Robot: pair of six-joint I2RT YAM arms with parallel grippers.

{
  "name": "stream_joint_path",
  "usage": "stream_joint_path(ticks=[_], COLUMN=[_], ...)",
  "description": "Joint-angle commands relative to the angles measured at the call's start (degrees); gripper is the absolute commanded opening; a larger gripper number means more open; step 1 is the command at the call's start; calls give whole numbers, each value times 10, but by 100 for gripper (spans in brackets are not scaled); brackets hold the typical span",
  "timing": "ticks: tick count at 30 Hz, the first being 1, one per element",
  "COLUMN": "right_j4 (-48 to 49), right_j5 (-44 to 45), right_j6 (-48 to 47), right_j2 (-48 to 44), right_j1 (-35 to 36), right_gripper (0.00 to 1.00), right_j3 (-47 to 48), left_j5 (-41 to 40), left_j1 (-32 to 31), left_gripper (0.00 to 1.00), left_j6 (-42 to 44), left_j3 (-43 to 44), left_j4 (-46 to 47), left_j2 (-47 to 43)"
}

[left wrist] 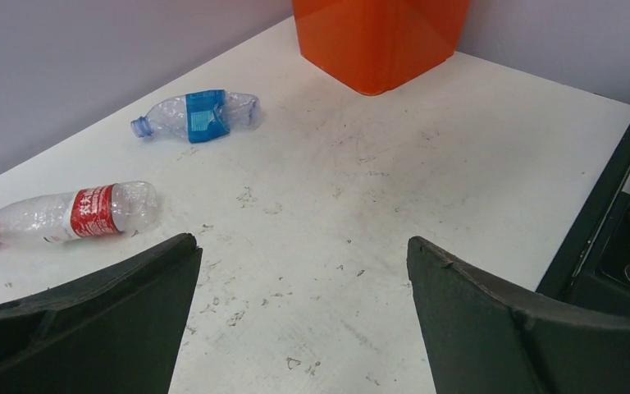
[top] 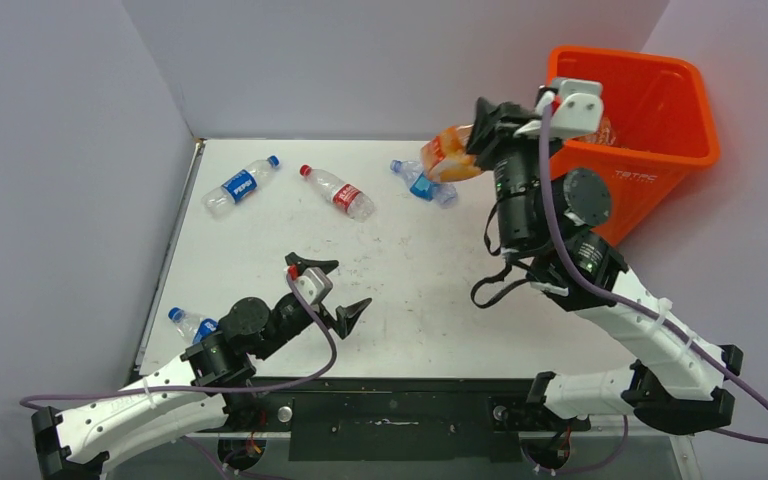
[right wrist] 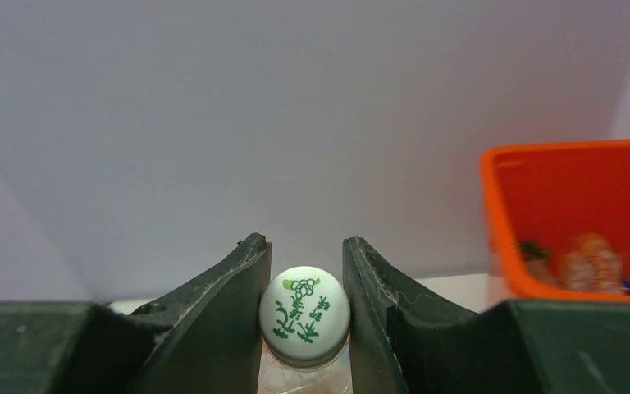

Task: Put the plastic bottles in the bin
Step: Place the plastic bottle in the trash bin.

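PEPSI on the back-left bottle (top: 241, 186) — white lettering on the bin (top: 672, 186) is illegible

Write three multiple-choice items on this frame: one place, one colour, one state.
1. Where does the bin stand? A) far right corner B) near left corner C) centre
2. What colour is the cap of the bottle in the right hand? A) red B) blue C) white
3. How is the left hand? A) shut on a bottle B) open and empty C) out of view
1 A: the top view shows it far right. 2 C: white with green print. 3 B: jaws wide apart, nothing between.
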Motion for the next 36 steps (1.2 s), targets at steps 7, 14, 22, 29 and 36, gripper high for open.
stream_joint_path(ticks=[7,14,22,29,36], right_j4=[195,280,262,198,206], right_j5=[46,66,66,28,4], right_j6=[12,15,87,133,86], right_j2=[72,137,183,189,178], right_j1=[-332,-449,-526,-542,-441], right_gripper=[5,5,6,96,90], right_j3=[66,104,105,115,180], left_j5=[-39,-42,-54,-66,-72], left_j1=[-2,-4,-5,-5,-6], left_gripper=[96,96,96,96,96], left_j6=[-16,-17,-18,-16,-16], left_j3=[23,25,25,26,28], left_j4=[25,27,25,25,21], left_j2=[13,16,18,15,20])
